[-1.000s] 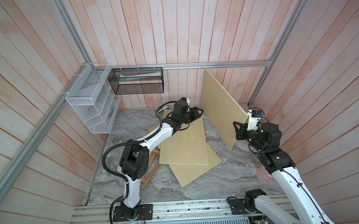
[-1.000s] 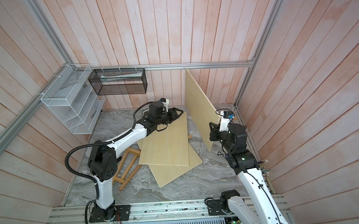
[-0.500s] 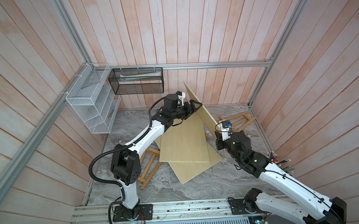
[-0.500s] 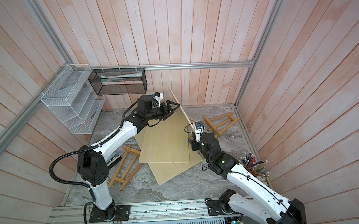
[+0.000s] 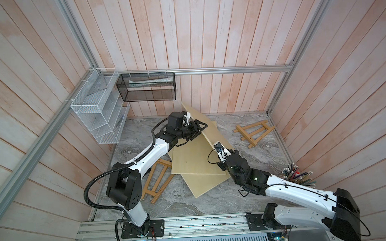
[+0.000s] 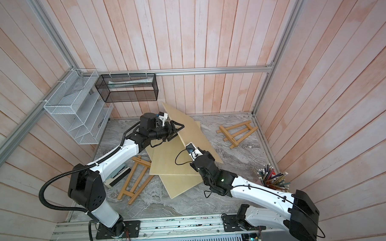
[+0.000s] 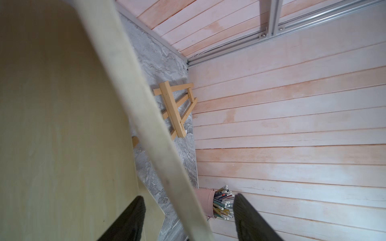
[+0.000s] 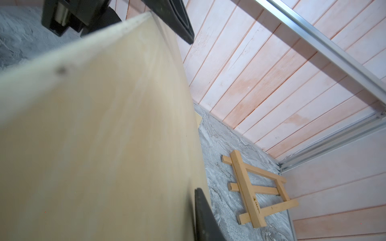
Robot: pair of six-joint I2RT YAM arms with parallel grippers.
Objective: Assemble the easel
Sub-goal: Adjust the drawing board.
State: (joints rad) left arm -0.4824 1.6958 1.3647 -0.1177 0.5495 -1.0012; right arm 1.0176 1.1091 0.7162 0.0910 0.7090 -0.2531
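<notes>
Near right, a pink cup [image 7: 205, 200] is stuffed with coloured pencils [image 5: 298, 177]. Near left, the left easel [image 5: 155, 182] lies flat under the left arm. Mid-table are three boards: an upper board [image 5: 193, 158] overlaps a lower board [image 5: 203, 184], and the tilted board [image 5: 212, 133] stands over both. The right gripper [image 5: 221, 147] is clenched on its raised edge. Farther back, the left gripper [image 5: 199, 127] straddles that edge, jaws apart. Far right lies the right easel [image 5: 254, 133]. On the far wall a black mesh basket [image 5: 147, 94] holds a pale long item [image 5: 151, 81]. A white wire rack [image 5: 97, 120] hangs on the left wall.
</notes>
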